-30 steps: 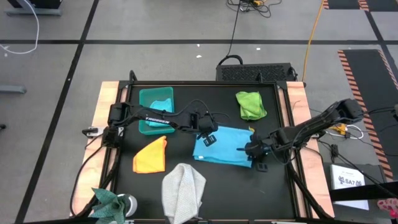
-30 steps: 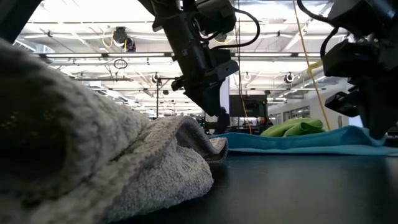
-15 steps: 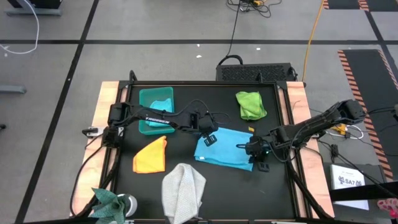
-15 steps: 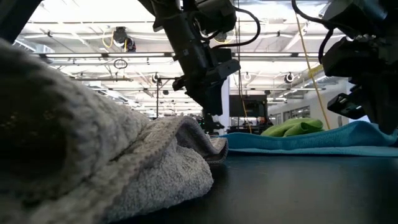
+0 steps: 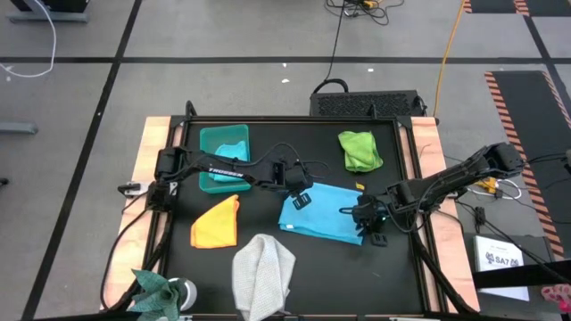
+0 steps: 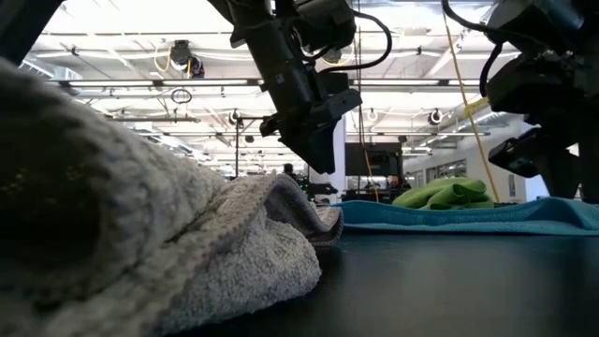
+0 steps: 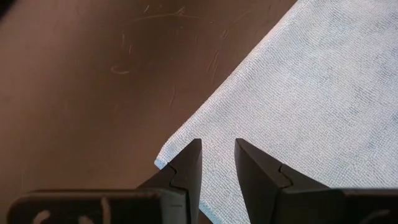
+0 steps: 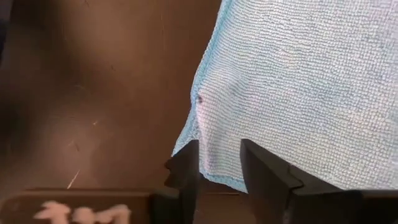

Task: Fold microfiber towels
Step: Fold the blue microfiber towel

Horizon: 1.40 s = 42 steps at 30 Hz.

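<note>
The light blue towel (image 5: 323,210) lies spread flat in the middle of the black table. My left gripper (image 5: 300,200) hovers open just above the towel's left corner (image 7: 163,163); cloth shows in the narrow gap between its fingers (image 7: 216,149). My right gripper (image 5: 368,225) stands open at the towel's near right corner (image 8: 186,146), a finger on either side of the edge. An orange towel (image 5: 217,223) and a grey towel (image 5: 264,272) lie near the front, and a lime green one (image 5: 359,150) sits at the back right. My right gripper slants down from the table's right side over the light blue towel's near right corner (image 8: 208,165), which lies on the table. Whether its fingertips touch the cloth, I cannot tell.
A teal bin (image 5: 223,159) stands at the back left with cloth inside. A dark green crumpled thing (image 5: 156,287) sits at the near left corner. In the low view the grey towel (image 6: 159,243) fills the foreground. Wooden rails (image 5: 147,178) edge the table's sides.
My right gripper has opened and let go of the light blue towel's near right corner. That corner, held raised off the table a moment ago, has dropped and lies flat; the rest of the towel stayed in place.
</note>
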Tool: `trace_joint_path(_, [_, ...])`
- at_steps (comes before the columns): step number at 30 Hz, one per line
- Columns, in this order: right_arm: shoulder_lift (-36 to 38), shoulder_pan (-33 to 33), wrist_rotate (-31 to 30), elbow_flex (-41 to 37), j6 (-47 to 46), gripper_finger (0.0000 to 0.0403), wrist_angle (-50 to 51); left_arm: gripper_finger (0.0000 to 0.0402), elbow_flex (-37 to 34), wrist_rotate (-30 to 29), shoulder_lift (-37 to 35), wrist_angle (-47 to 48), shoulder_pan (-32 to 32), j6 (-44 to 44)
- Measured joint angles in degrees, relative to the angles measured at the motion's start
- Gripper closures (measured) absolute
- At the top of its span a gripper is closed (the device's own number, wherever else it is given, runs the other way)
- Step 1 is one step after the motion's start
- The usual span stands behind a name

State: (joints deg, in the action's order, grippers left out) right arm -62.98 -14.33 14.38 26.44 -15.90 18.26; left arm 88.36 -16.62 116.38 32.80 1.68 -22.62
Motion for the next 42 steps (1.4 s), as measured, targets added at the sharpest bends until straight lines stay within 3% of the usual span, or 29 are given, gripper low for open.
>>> trace_joint_path(6, [0.0,0.0,-5.6,0.0,-0.9,0.0267,0.0,0.0303,0.0,0.0,0.0,0.0,0.0,0.1])
trace_joint_path(11, [0.0,-1.1,-4.9,0.0,-4.9,0.0272,0.0,0.0303,0.0,0.0,0.0,-0.4,0.0,1.6])
trace_joint_path(17, [0.0,-3.0,-4.8,0.0,-4.5,0.0301,0.0,0.0303,0.0,0.0,0.0,-1.6,0.0,3.1])
trace_joint_path(27, [0.0,-3.2,-0.6,1.2,-7.3,0.0394,0.0,0.0303,0.0,0.0,0.0,-3.1,0.0,3.1])
trace_joint_path(42, [-0.1,-3.8,2.0,2.1,-3.0,0.0403,0.7,0.0303,0.0,0.0,0.0,-3.1,0.0,3.0])
